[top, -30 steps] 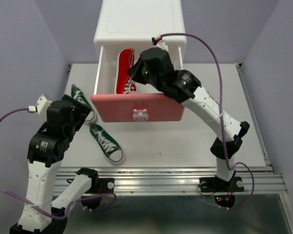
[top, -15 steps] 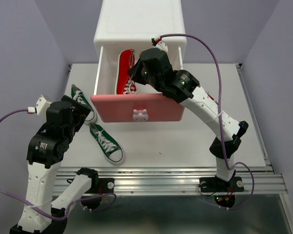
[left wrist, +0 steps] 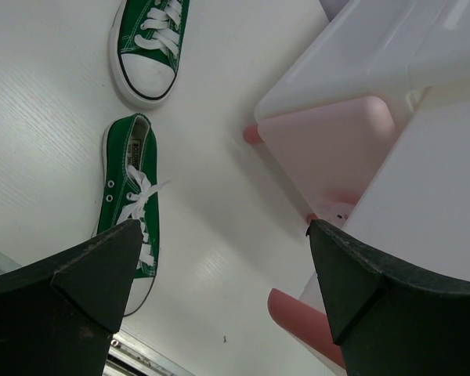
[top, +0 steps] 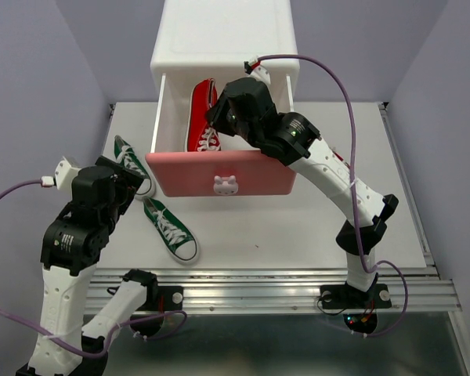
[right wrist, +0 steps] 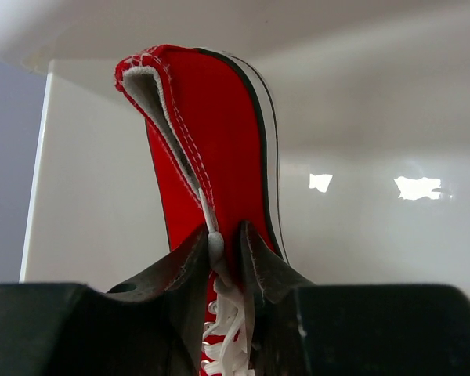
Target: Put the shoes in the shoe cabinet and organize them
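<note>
Standing on its side in the pulled-out upper drawer (top: 219, 174) is a red shoe (top: 200, 110): red canvas, a pale lining at the collar, white laces, and a white sole with a dark line facing right in the wrist view. The drawer has a darker pink front with a bunny knob (top: 225, 185) and juts out of the white cabinet (top: 223, 35) over the bench (top: 298, 219). The paler lower drawer front (left wrist: 329, 149) sits flush in the body below it.

The right tool (right wrist: 223, 251) reaches down over the drawer's front wall into the tray. Its fingers sit a narrow gap apart on either side of the shoe's canvas edge by the top eyelet — whether they press it or merely flank it, I cannot tell.

Two green shoes lie on the bench left of the drawer, both sole-down with white toe caps. The near green shoe (top: 171, 229) lies slanted towards the bench's front edge. The far green shoe (top: 131, 160) lies close to the drawer's left corner, partly covered from above by the left arm. The left tool (left wrist: 227, 262) hangs over that patch with its jaws spread wide — nothing between them.
</note>
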`<action>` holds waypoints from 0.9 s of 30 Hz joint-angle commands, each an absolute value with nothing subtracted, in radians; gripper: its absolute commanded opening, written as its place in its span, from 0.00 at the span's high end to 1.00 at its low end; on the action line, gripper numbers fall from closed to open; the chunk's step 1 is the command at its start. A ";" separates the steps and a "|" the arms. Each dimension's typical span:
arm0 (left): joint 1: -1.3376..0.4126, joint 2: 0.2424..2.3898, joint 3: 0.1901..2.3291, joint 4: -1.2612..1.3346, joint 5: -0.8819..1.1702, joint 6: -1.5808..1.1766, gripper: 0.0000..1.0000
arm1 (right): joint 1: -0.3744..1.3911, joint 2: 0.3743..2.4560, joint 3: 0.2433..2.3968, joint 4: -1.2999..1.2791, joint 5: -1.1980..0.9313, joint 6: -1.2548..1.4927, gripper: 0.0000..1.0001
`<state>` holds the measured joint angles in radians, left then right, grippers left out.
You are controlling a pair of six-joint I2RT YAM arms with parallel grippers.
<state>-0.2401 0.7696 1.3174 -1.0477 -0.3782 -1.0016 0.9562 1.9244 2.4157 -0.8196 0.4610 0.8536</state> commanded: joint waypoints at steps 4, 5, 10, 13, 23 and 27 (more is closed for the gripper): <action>-0.238 0.753 1.321 -1.069 -0.417 -1.017 0.01 | 0.966 1.894 2.444 -0.772 0.459 0.870 0.74; -0.238 0.753 1.322 -1.071 -0.417 -1.017 0.01 | 0.966 1.898 2.444 -0.772 0.459 0.871 0.73; -0.238 0.749 1.324 -1.074 -0.417 -1.020 0.01 | 0.966 1.896 2.436 -0.759 0.454 0.874 0.69; -0.238 0.747 1.324 -1.075 -0.419 -1.020 0.01 | 0.966 1.898 2.418 -0.747 0.459 0.884 0.69; -0.238 0.736 1.319 -1.080 -0.423 -1.022 0.01 | 0.966 1.902 2.408 -0.733 0.502 0.868 0.65; -0.238 0.736 1.321 -1.081 -0.425 -1.023 0.01 | 0.966 1.902 2.413 -0.726 0.500 0.856 0.60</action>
<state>-0.2401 0.7433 1.3174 -1.0687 -0.3939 -1.0122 0.9573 1.9244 2.4062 -0.7898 0.4686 0.8639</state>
